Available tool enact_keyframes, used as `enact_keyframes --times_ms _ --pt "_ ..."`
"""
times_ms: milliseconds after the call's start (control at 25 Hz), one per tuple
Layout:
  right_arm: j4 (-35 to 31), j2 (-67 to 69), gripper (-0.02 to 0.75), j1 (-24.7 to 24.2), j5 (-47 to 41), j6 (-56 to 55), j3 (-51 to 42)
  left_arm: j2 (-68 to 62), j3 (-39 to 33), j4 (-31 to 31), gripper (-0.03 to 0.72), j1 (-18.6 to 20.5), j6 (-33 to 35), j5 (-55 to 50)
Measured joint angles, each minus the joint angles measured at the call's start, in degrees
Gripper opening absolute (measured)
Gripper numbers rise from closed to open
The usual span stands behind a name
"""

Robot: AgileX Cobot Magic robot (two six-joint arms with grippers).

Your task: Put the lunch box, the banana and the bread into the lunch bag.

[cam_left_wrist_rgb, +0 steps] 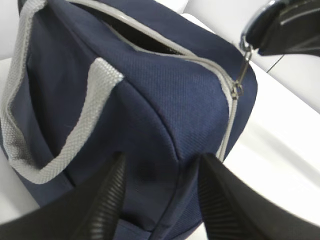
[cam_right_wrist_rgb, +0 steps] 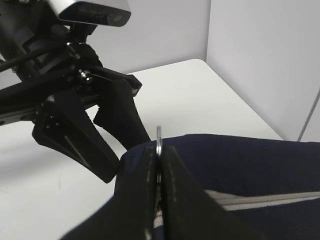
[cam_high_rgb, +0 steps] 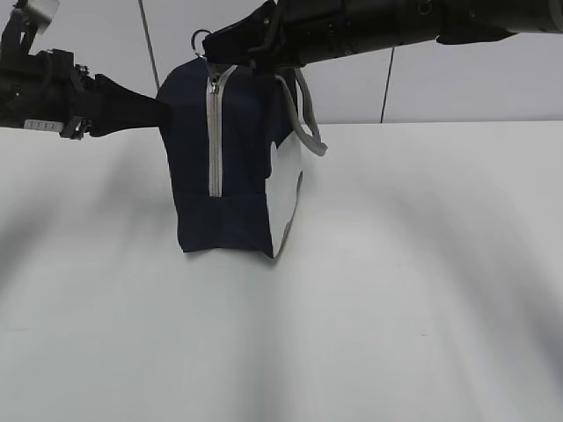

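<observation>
- The navy-blue fabric lunch bag (cam_high_rgb: pixel 230 167) with grey zipper trim stands on its end on the white tabletop (cam_high_rgb: pixel 396 290); lunch box, banana and bread are not in view.
- The left pincer (cam_left_wrist_rgb: pixel 160 192) is closing on the bag's end corner, fingers on either side of the fabric.
- The right pincer (cam_right_wrist_rgb: pixel 159 165) is closed together on the metal zipper pull (cam_left_wrist_rgb: pixel 243 67).
- Risk: the thin pull slips from the closed tips under tension.
- Risk: fabric slides out of the left hold, so the bag topples or drags.
</observation>
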State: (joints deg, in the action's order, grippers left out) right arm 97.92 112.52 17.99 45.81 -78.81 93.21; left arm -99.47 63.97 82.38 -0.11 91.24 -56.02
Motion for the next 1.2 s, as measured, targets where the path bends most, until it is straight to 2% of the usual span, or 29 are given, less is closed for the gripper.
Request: enact_keyframes --times_ms 320,480,760,840,1040,1200 --pt "0.03 0.00 -0.016 0.00 0.00 -0.08 0.00 -0.63 0.00 0.24 0.335 -1.72 0.00 1.33" --pt "0.03 0.00 -0.016 0.00 0.00 -0.08 0.00 -0.76 0.00 0.49 0.271 -1.98 0.06 2.30" --pt "0.36 0.00 -0.016 0.00 0.00 -0.21 0.00 -2.60 0.00 2.47 0.230 -2.04 -0.53 1.85" --pt "0.36 0.00 -0.016 0.00 0.00 -0.21 0.00 -2.60 0.00 2.55 0.192 -2.04 -0.60 1.67" --pt "0.36 0.00 -0.016 0.00 -0.23 -0.50 0.00 -2.60 0.00 2.55 0.017 -2.04 -0.65 1.44" --pt "0.13 0.00 -0.016 0.00 -0.58 -0.89 0.00 -2.60 0.00 2.49 0.004 -2.04 -0.71 0.59"
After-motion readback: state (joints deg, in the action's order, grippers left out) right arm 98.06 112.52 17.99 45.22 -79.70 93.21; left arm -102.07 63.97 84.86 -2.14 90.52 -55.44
